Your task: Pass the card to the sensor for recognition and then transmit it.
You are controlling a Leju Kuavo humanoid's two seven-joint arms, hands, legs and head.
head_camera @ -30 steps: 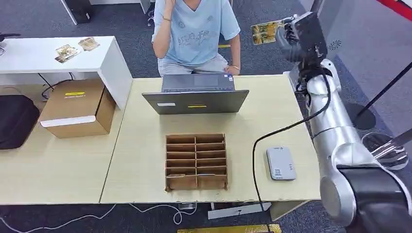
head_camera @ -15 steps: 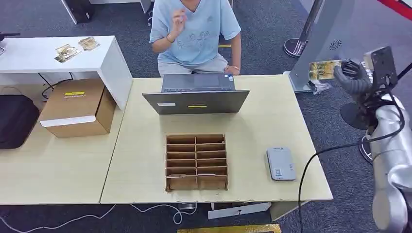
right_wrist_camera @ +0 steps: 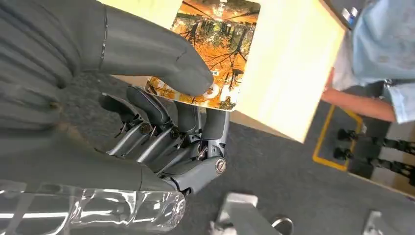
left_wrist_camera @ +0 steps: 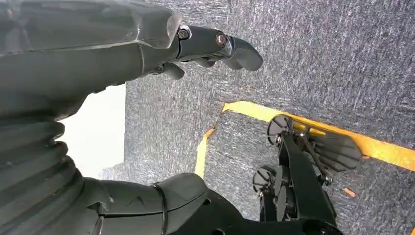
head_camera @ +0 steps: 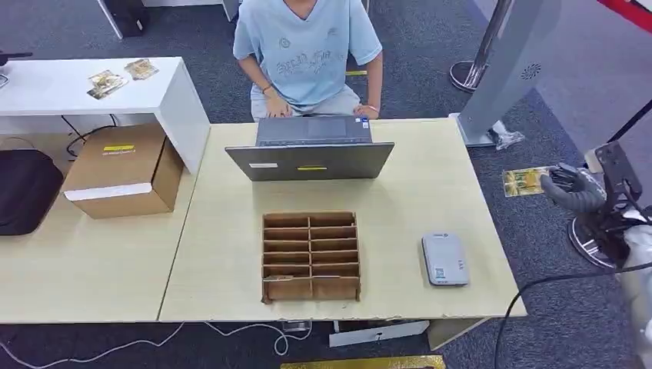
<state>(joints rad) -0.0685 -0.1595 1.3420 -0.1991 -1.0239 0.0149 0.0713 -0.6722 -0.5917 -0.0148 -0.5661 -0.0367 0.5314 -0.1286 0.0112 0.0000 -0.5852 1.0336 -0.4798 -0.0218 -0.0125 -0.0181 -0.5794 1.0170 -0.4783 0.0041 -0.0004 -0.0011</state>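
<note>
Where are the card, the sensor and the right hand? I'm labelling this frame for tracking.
card (head_camera: 523,181), head view, middle of its printed face.
sensor (head_camera: 444,260), head view, centre of its grey top.
right hand (head_camera: 573,189), head view, grey fingers behind the card.

The right hand (head_camera: 573,188) has swung down — card (head_camera: 524,181) now beside the table (head_camera: 430,177).

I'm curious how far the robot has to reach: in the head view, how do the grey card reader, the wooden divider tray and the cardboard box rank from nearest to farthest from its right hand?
From the right hand, holding the card beyond the table's right edge:
1. Grey card reader, near the table's right side.
2. Wooden divider tray, mid-table.
3. Cardboard box, far left.
</note>
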